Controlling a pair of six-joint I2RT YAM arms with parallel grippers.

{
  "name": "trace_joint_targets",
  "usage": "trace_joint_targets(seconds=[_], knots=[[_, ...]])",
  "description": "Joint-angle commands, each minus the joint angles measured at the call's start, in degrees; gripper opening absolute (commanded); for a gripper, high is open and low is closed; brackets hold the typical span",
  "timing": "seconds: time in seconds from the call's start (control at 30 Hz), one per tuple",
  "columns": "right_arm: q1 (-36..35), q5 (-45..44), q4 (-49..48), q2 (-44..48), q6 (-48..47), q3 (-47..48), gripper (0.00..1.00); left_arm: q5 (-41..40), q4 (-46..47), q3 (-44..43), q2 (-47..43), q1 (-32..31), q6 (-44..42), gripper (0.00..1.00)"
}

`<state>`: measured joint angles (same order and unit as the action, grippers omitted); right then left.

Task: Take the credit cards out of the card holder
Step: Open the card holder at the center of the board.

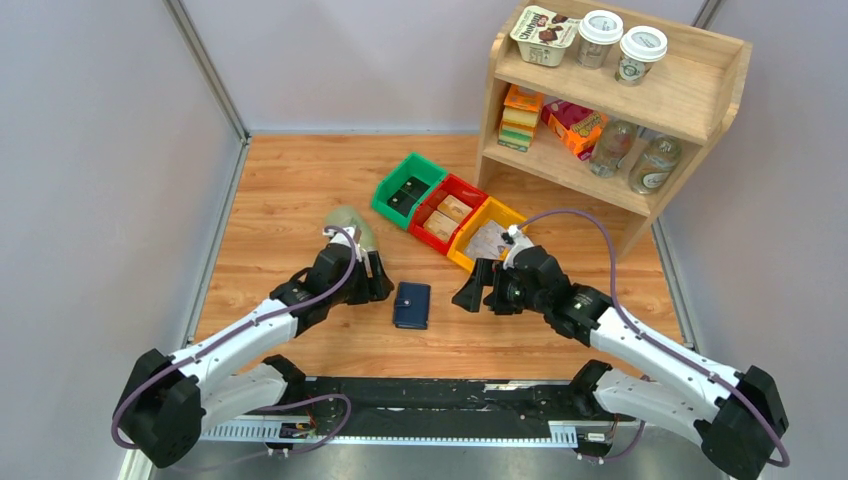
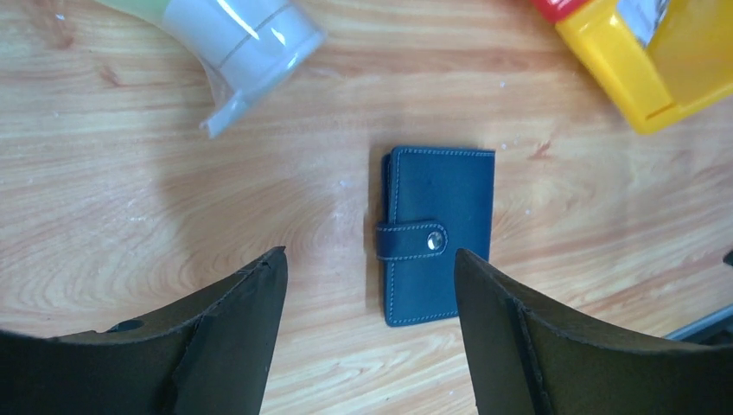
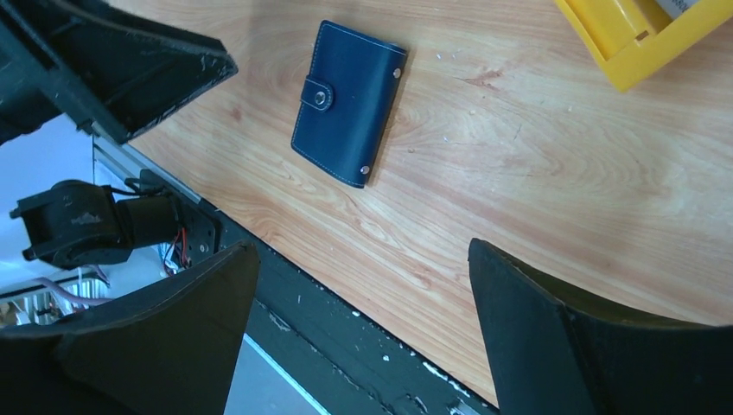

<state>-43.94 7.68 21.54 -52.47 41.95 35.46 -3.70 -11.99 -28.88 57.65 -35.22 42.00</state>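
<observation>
**Inspector:** Position of the small dark navy-blue folding card holder?

**Assistant:** Lying flat on the light wood-grain table, between the two arms and a little nearer than both pincers. Cover up, folded shut, the snap tab fastened across it. The closed cover hides the inside. Nothing touches it.

**Inspector:** Left gripper?

**Assistant:** Just left of the holder, apart from it. The wrist view shows its two black fingers spread wide with bare wood and the holder on the table beyond them. Nothing is gripped.

**Inspector:** Right gripper?

**Assistant:** Just right of the holder, pointing left towards it. Its black fingers stand wide apart and hold nothing. In its wrist view the holder lies beyond the fingertips, clear of them.

**Inspector:** Surroundings?

**Assistant:** Three open plastic bins sit side by side in a slanted row, farther back than the holder: the green bin farthest left, the red bin in the middle, the yellow bin nearest and just behind the right gripper. A pale green and white cylindrical object lies on its side just behind the left gripper; what it is I cannot tell. A light wooden shelf unit stands at the far right, carrying cups, boxes and bottles
</observation>
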Motion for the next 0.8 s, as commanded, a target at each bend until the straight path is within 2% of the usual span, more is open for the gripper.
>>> trace_joint_targets(seconds=[0.0,0.33,0.5,0.77], knots=[[-1.14,-2.32,-9.22,-2.37,6.55,-2.59,0.91,3.35,-3.21,-1.53,0.27,-0.72,-5.17,0.77],[-6.94,-7.68,-23.36,-16.68,14.20,-3.56,0.72,6.52,0.29,-6.09,10.11,-4.42,-9.13,0.73],[-9.05,-10.84,-26.63,-25.30,16.93,-1.54,0.62,5.99,0.39,-8.21,16.34,-5.29,-10.18,0.71],[-10.02,-9.36,-32.43,-36.64,19.83,-0.13,0.59,7.22,2.31,-6.72,19.26,-6.61,-8.95,0.66]])
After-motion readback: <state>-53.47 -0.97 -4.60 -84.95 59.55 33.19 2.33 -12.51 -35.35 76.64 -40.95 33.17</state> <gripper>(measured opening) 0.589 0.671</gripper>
